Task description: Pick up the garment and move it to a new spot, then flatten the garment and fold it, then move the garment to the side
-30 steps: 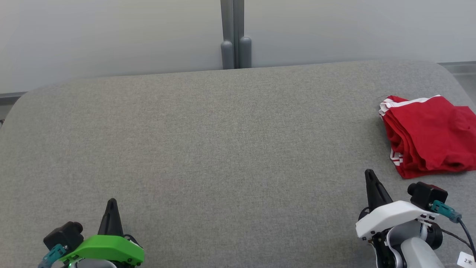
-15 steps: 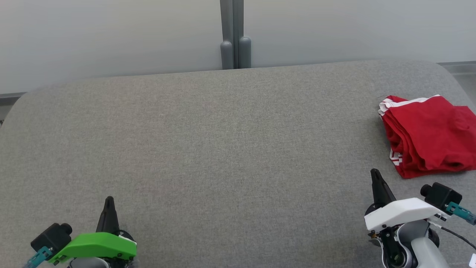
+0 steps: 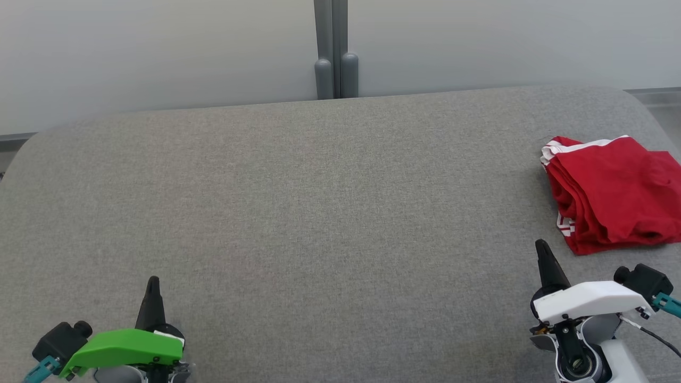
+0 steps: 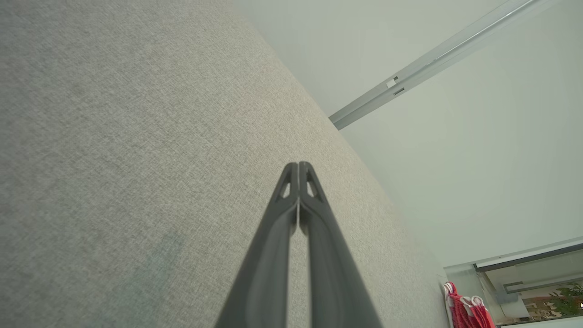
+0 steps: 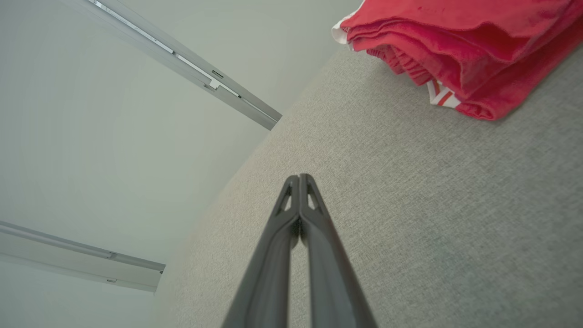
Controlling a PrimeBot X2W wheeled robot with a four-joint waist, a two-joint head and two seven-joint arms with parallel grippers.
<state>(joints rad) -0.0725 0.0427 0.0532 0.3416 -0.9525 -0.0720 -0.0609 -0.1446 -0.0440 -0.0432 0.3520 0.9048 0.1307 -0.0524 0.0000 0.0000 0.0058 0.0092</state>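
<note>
**One folded garment (image 3: 612,194) at the far right; both grippers closed, nothing held**

One red garment with white striped trim lies in a layered, folded bundle on the grey fabric surface (image 3: 319,213), close to that surface's right edge. In the head view the frame cuts off its right-hand part, so its full outline cannot be made out. The stacked folds face the robot's left, and a white band shows along the bundle's far edge and at its near left corner. The right wrist view shows the same folds from low down, with the upper part of the bundle running out of the frame. In the left wrist view the garment is a small red sliver at the lower right, too small for detail.

The right gripper (image 3: 541,244) sits near the garment's near left corner, apart from it, with bare fabric between. Its two dark fingers are pressed together tip to tip and hold nothing. The left gripper (image 3: 152,282) is well apart from the garment, at the lower left, fingers likewise pressed together on nothing. Both arms are cut off by the bottom edge of the head view.

Beyond the surface stands a pale wall (image 3: 159,53) with a grey post (image 3: 332,53) at its middle.
</note>
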